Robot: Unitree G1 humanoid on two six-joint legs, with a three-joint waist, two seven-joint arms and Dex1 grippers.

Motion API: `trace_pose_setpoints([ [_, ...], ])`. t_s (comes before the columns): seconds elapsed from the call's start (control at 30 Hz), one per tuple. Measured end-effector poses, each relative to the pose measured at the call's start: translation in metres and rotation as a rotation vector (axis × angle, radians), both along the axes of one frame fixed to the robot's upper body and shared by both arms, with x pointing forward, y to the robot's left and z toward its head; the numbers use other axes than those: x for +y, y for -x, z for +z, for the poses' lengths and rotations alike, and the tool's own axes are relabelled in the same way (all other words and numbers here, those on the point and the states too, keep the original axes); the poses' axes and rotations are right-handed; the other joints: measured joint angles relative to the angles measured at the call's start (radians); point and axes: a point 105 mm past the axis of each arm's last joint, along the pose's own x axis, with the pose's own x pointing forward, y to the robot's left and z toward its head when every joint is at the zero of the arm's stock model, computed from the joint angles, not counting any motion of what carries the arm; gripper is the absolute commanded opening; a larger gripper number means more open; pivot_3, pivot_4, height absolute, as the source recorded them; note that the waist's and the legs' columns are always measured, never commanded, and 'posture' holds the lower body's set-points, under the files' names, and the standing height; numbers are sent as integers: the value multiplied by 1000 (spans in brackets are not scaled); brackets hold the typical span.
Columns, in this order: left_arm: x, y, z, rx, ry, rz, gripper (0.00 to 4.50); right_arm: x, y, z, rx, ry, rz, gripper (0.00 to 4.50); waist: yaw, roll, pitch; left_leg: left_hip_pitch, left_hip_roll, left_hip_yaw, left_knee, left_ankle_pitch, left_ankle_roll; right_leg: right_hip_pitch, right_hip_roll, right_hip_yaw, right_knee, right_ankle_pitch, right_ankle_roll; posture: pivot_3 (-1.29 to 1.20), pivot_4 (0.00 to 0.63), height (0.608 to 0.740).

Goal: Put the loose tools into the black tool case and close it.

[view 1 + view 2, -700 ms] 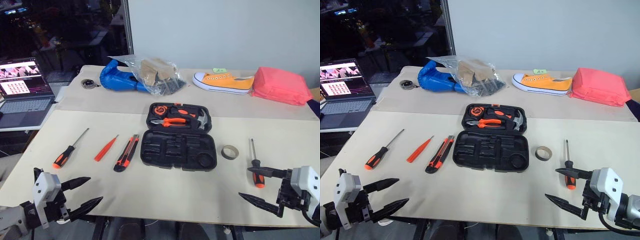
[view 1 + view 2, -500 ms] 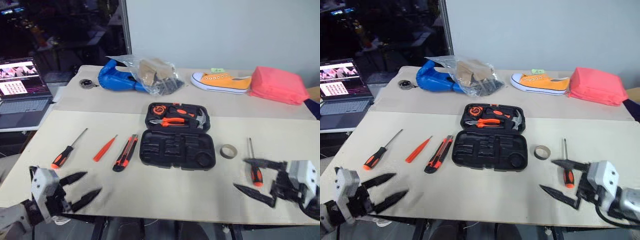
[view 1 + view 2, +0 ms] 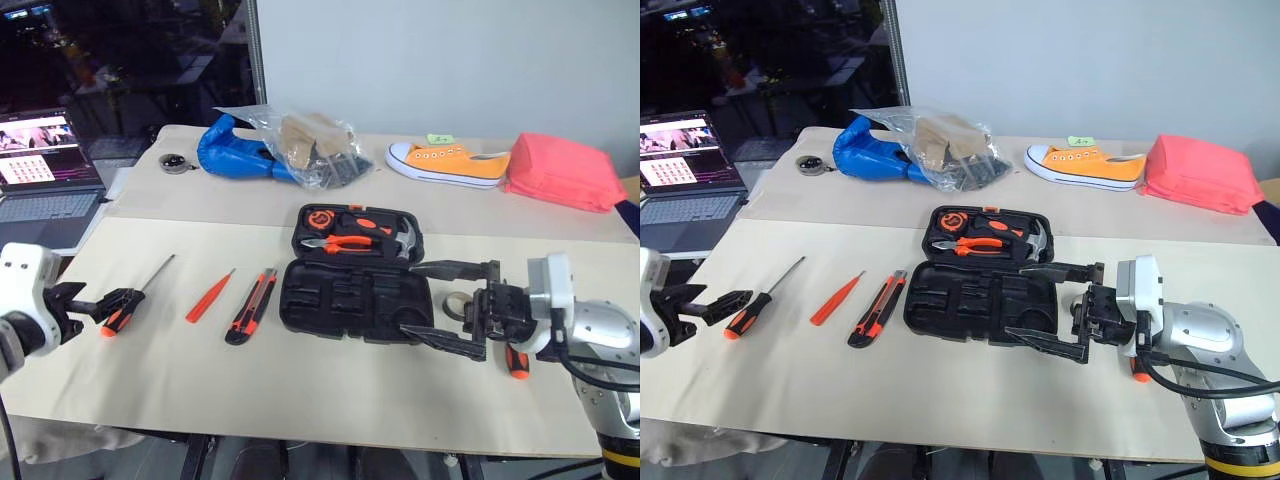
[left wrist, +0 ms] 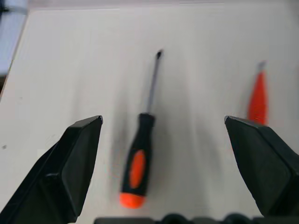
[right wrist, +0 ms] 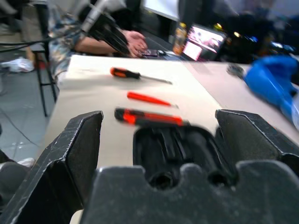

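Left eye view shows my left gripper [image 3: 118,297] wide open at the screwdriver [image 3: 135,298] at middle left, my right gripper [image 3: 447,305] open beside the black tool case [image 3: 357,280] in the middle, so I might bump it.

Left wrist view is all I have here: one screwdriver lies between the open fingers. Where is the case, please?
Observer: The black tool case lies open mid-table, beyond the utility knife.
Operator: And the other arm?
Observer: The right gripper hangs open at the case's right edge, pointing left.
Operator: Any more loose tools?
Observer: A second screwdriver lies behind that gripper, beside a tape roll.
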Motion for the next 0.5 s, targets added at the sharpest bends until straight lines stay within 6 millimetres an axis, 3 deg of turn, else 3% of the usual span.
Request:
trace_pose_setpoints([
  [0.03,2,-2,-5,38,-7,-1,4500,1,0,1,-1,3,7,4454,0,-1,0,-1,0,0,0,0,0,-1,0,-1,0,0,0,0,150,740],
  [0.13,3,-8,-31,172,-26,-32,3745,2,0,0,4,6,10,4500,-1,-1,0,-5,0,0,0,-1,0,-5,-1,0,0,0,0,0,150,740],
  [0.2,8,-10,-52,246,-38,-47,2916,1,0,-1,5,13,8,4500,-3,-1,0,-8,0,1,0,-1,0,-9,-1,0,0,0,0,0,150,740],
  [0.4,16,-20,-54,229,-59,-130,863,-5,1,-3,16,16,-29,4500,-2,-1,-1,-7,1,1,1,-1,0,-9,0,0,3,0,-1,0,150,740],
  [0.5,10,-21,-52,205,-44,-210,854,-7,0,-8,45,9,-62,4500,-2,-1,-1,-8,1,2,2,-1,0,-9,-1,0,3,0,-1,0,150,740],
])
